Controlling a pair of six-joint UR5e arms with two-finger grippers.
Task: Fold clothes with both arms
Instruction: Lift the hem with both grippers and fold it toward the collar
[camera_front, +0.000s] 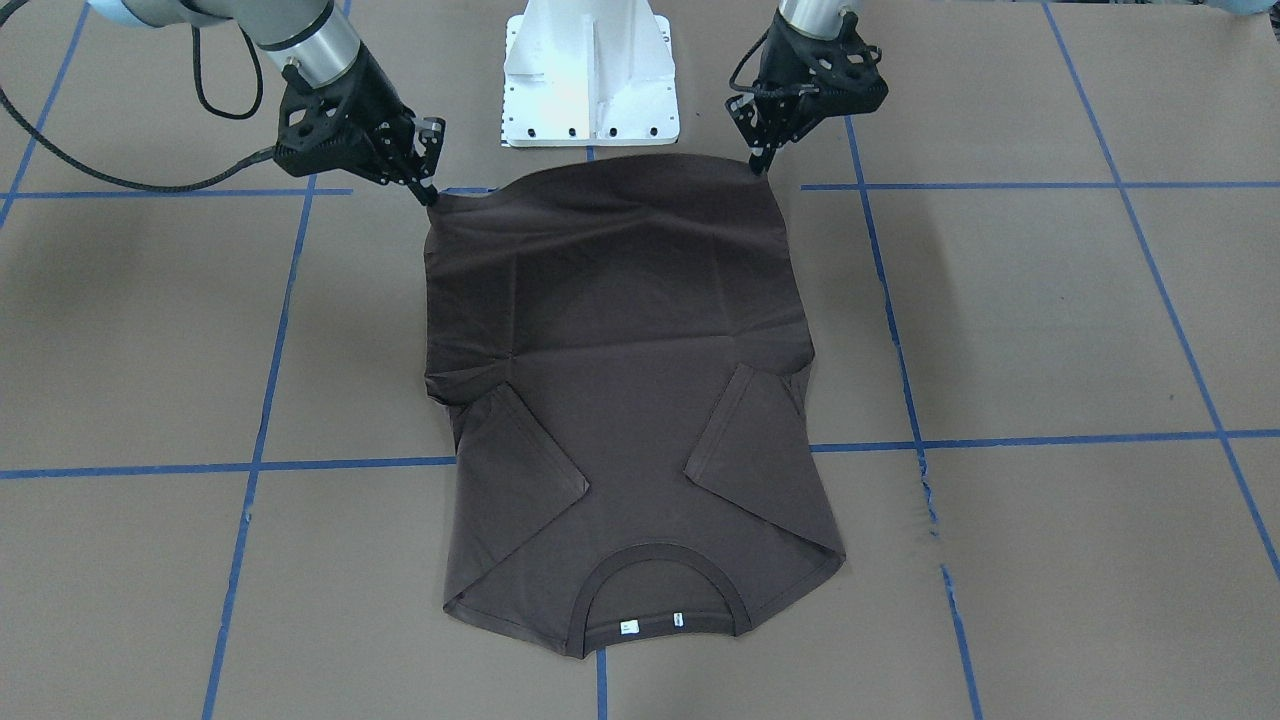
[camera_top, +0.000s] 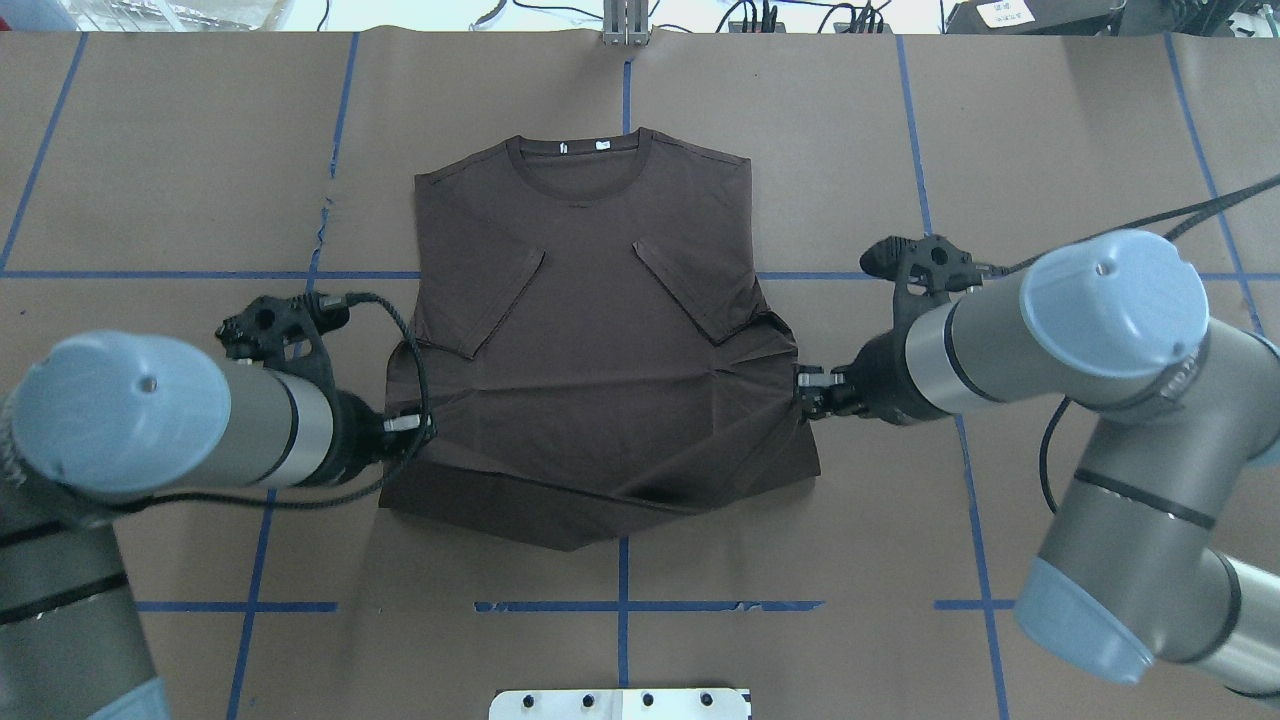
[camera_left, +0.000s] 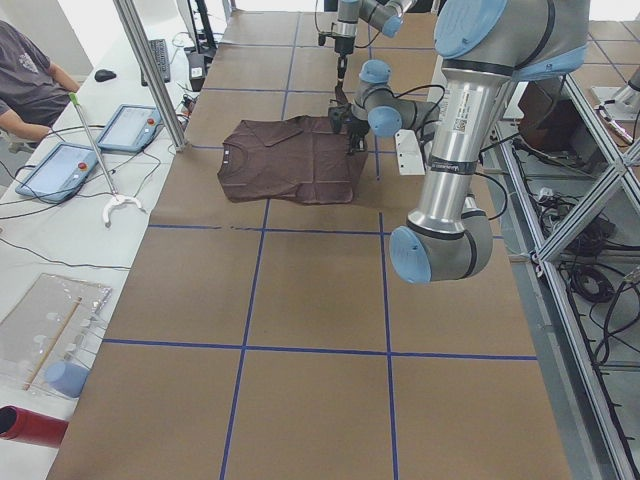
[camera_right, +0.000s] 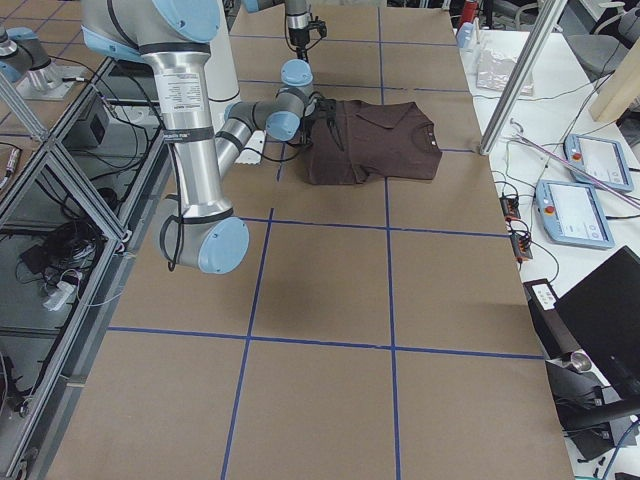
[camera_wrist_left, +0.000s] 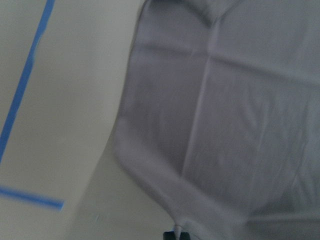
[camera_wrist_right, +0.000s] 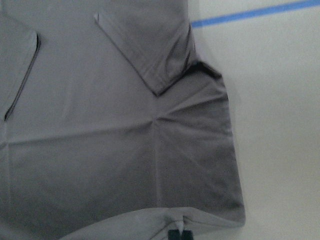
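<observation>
Dark brown soft-knit T-shirt (camera_front: 620, 380) lies lengthwise, ribbed collar (camera_front: 665, 552) pointing away from the white metal pedestal (camera_front: 590, 80); black left gripper (camera_front: 762, 165) and right gripper (camera_front: 428, 195) pinch its hem corners tight

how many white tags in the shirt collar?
2. Both sit inside the collar of the T-shirt, side by side: a wider tag and a narrow tag. Any others under the fabric would be hidden.

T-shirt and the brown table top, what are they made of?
T-shirt: soft knit cloth, maybe cotton, matte; it creases, drapes and has a ribbed collar. Table top: looks like brown paper or card sheets, dull and flat, marked with blue tape lines; what lies under it is hidden.
</observation>
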